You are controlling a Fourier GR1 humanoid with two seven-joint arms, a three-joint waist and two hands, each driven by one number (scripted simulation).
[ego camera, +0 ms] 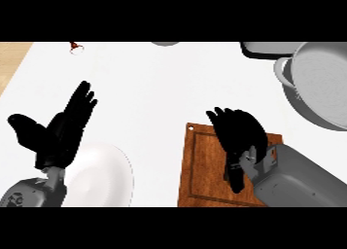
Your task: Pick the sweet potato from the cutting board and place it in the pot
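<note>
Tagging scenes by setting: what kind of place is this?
Most likely a kitchen counter. A wooden cutting board lies on the white top, a grey pot stands at the right edge, and a white plate sits near the left hand.

The right hand point(237, 133) is hovering over the cutting board point(204, 170) at lower centre — fingers curling down — the pot point(326, 85) sitting upper right.

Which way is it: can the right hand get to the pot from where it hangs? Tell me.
Probably yes: the right hand hangs over the cutting board, and only bare counter separates it from the pot.
</note>
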